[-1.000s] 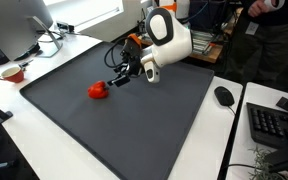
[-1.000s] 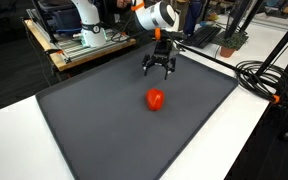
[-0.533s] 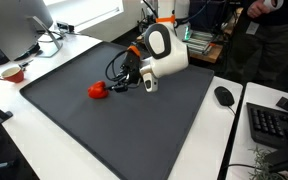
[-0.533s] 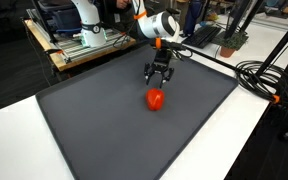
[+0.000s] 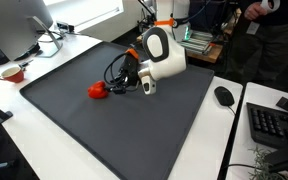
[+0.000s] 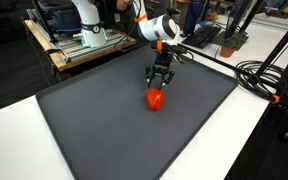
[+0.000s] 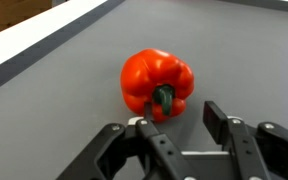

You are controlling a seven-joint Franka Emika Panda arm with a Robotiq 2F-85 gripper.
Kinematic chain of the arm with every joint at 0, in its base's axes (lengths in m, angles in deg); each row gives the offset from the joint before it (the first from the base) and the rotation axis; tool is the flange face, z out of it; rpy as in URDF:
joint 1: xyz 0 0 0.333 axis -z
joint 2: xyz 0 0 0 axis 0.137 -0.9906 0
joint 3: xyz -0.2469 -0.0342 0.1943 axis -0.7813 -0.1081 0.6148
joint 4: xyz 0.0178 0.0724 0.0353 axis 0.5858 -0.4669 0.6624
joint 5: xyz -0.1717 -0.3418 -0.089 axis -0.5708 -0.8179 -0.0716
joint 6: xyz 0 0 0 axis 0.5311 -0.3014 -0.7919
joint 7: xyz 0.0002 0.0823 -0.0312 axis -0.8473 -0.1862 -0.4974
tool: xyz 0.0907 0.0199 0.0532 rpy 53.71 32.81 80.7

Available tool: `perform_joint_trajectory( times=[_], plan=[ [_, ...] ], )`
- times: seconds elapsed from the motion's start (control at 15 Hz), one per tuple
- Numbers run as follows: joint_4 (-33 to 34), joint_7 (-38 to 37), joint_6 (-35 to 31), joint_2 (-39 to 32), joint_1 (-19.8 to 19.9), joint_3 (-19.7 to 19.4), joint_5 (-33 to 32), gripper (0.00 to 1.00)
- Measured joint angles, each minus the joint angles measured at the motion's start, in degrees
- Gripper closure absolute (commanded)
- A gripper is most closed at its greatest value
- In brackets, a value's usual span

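- Step, as judged: approach to grasp. Gripper (image 6: pixel 156 83) hangs just above and behind red bell pepper (image 6: pixel 156 99); no contact visible.
- Fingers spread apart, nothing between them; wrist view shows pepper (image 7: pixel 157 85) centred ahead of gripper (image 7: pixel 166 124), stem facing camera.
- Pepper lies on dark grey mat (image 5: pixel 134 130), near mat middle.
- Next move calls for: further descent, fingers straddling pepper, then closing.
- Versus 1 s ago: gripper lower and closer to pepper; arm leaned in. Pepper unmoved.
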Motion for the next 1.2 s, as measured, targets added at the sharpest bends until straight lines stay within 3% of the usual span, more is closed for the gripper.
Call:
perform_joint_trajectory(
  times=[0.07,0.2,0.27,0.6,1.2],
  plan=[
    [0.20,0.26,-0.01,-0.04,0.01,-0.12,-0.15,0.64],
    [0.51,0.58,-0.04,-0.10,0.03,-0.39,-0.75,0.63],
    [0.56,0.78,-0.06,-0.11,0.05,-0.54,-1.16,0.69],
    [0.58,1.65,-0.34,-0.26,0.29,-1.12,-2.16,0.59],
    [0.58,3.43,-3.62,-1.39,0.36,-1.27,-3.91,0.87]
  ],
)
